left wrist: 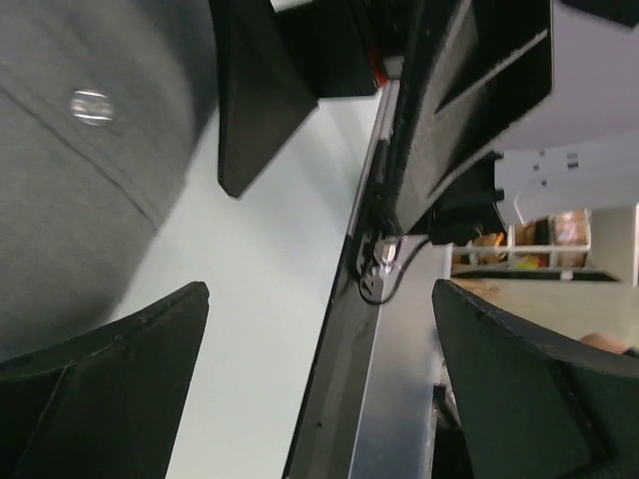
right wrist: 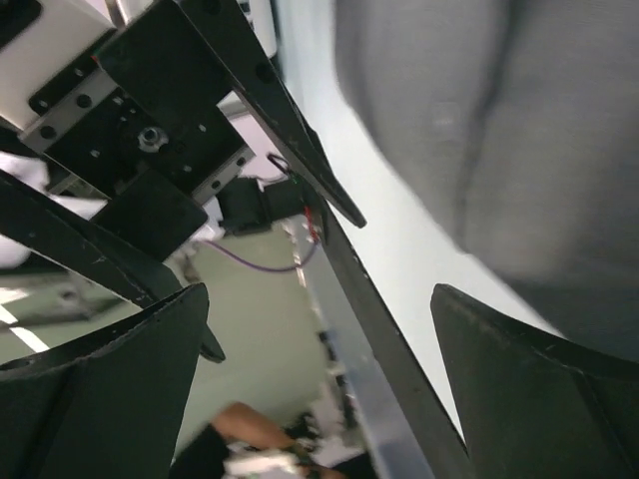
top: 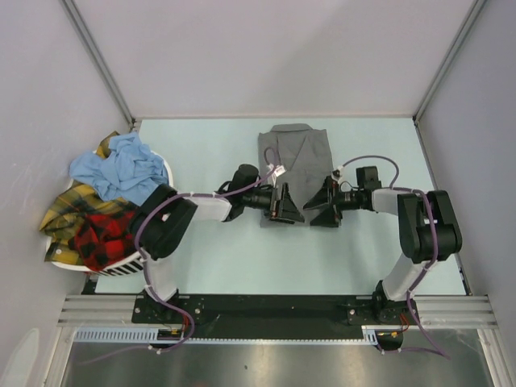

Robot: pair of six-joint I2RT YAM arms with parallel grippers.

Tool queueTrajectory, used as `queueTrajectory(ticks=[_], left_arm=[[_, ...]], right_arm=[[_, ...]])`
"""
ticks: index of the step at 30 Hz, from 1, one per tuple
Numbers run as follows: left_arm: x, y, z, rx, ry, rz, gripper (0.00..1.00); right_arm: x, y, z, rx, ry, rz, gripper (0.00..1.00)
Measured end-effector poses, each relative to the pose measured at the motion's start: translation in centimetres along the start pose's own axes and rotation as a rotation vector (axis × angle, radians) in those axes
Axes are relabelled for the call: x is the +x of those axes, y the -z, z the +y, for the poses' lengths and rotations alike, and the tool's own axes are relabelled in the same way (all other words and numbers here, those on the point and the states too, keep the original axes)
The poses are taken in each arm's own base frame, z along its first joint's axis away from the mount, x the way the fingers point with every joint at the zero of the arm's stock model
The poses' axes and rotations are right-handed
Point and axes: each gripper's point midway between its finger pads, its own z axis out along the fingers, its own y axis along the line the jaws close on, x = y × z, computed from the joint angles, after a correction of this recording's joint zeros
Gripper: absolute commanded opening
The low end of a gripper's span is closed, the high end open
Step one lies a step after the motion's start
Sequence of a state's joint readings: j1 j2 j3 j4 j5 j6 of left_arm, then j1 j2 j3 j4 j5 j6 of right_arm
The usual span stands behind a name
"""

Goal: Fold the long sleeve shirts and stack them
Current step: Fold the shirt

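A folded mid-grey shirt (top: 294,160) lies at the back middle of the table. It also shows in the left wrist view (left wrist: 70,160) and the right wrist view (right wrist: 499,130). My left gripper (top: 293,206) and my right gripper (top: 319,206) face each other over the shirt's near edge, a small gap between them. Both are open and empty, as the left wrist view (left wrist: 319,299) and right wrist view (right wrist: 319,299) show. A light blue shirt (top: 121,168), a yellow plaid shirt (top: 66,208) and a red-and-black plaid shirt (top: 103,234) lie heaped in the basket at the left.
The white slotted basket (top: 122,263) stands at the table's left edge beside the left arm. Enclosure walls close the back and sides. A black and metal rail (top: 274,310) runs along the near edge.
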State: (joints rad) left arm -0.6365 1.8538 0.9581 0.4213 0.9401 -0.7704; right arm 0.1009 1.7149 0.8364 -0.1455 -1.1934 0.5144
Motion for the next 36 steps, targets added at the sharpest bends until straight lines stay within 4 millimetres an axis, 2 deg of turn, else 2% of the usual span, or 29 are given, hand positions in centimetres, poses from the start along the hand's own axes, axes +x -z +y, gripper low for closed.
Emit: queueTrajectory(ticks=[6,8,10,14,18,21,24,27,29,32,34,36], left_arm=[[1.1,-1.1,4.8,-0.052,0.146,-0.052,0.99],[2.0,-0.8,6.4,-0.075,0.201,-0.054,0.99],[1.8,-0.2,6.6,-0.071,0.213,-0.068,0.99],[2.0,2.4,7.5,-0.102,0.242,-0.108,0.99],[2.5,6.7,8.1,-0.164,0.228,-0.159,1.0],[2.1,7.8,7.2,-0.198,0.152,-0.178,1.0],[1.6,6.5,4.4,-0.168,0.03,-0.155,0.99],[0.4,3.5,1.0,-0.105,-0.103,-0.131,0.99],[-0.7,1.3,-0.3,-0.07,-0.163,-0.137,0.99],[-1.7,-1.3,0.5,-0.077,-0.172,-0.158,1.0],[-2.3,-2.9,2.9,-0.128,-0.119,-0.175,0.99],[-2.1,-3.6,5.7,-0.188,-0.049,-0.185,1.0]], right_arm=[[-0.6,-0.9,-4.1,-0.01,-0.138,-0.029,1.0],[-1.3,-0.6,-4.2,-0.033,-0.124,-0.044,1.0],[-2.0,0.0,-4.4,-0.064,-0.103,-0.052,1.0],[-3.3,2.4,-5.7,-0.052,-0.095,-0.122,1.0],[-4.0,5.2,-6.8,0.001,-0.12,-0.185,1.0],[-3.3,5.3,-6.0,0.042,-0.15,-0.184,1.0],[-3.2,3.9,-2.6,0.04,-0.061,-0.173,1.0],[-3.3,2.0,1.1,0.002,0.039,-0.17,1.0],[-3.7,1.2,2.0,-0.014,0.051,-0.174,1.0],[-5.1,0.5,0.9,-0.001,0.003,-0.213,1.0],[-5.9,-0.1,-1.0,0.021,-0.05,-0.23,1.0],[-6.5,-0.6,-3.4,0.048,-0.112,-0.24,1.0]])
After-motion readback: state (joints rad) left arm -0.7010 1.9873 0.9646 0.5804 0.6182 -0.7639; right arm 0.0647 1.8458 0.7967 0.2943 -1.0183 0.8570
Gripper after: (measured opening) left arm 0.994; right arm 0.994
